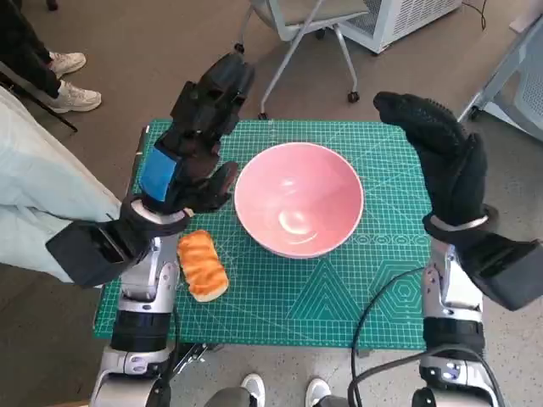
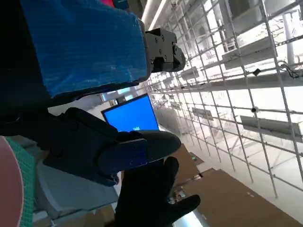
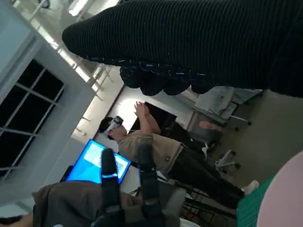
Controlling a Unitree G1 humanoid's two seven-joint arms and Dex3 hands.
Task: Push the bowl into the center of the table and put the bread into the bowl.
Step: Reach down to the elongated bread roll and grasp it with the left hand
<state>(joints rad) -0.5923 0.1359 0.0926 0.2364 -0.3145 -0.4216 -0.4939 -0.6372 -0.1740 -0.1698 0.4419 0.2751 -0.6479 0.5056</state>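
Head view: a smooth, round pink bowl [image 1: 299,210] sits near the middle of the bench [image 1: 339,292], on its green gridded mat. Beside it, toward the left forearm, lies an oblong golden bread [image 1: 202,264]. Left hand [image 1: 197,140] and knitted right hand [image 1: 441,157] hover with fingers spread, holding nothing.

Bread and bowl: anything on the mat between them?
Nothing. The head view shows only a bare strip of green mat between the bread and the pink bowl; they lie apart, not touching.
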